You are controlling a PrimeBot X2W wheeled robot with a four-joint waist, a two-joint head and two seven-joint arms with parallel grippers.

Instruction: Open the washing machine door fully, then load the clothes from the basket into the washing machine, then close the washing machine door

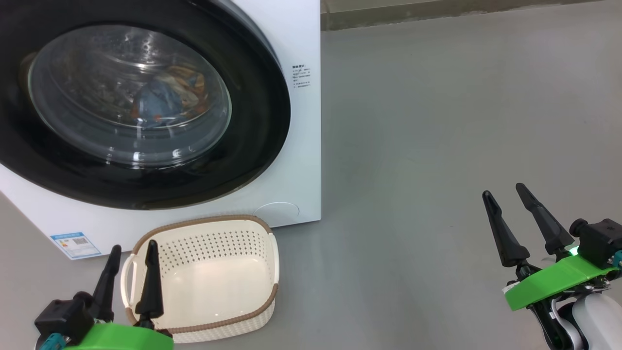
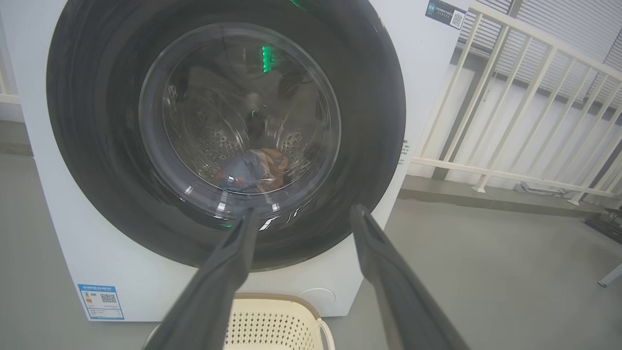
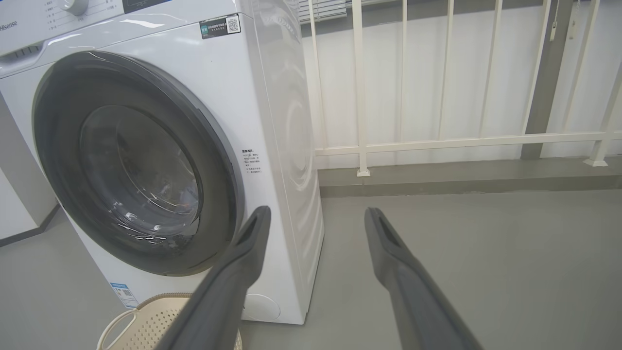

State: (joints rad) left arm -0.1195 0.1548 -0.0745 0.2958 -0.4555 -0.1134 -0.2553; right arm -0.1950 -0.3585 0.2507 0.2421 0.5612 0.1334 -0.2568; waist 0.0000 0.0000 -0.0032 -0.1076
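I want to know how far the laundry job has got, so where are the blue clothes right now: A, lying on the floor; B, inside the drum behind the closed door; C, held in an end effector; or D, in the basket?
B: the clothes show through the glass of the shut washing machine door, and the basket holds nothing.

Looks like a laundry corner, maybe a balcony or utility area of some building. A white front-loading washing machine [image 3: 223, 87] stands on a bare grey floor [image 3: 486, 243], with a basket [image 1: 209, 245] in front of it and a white railing [image 3: 437, 144] along a pale wall [image 3: 486, 73] behind.
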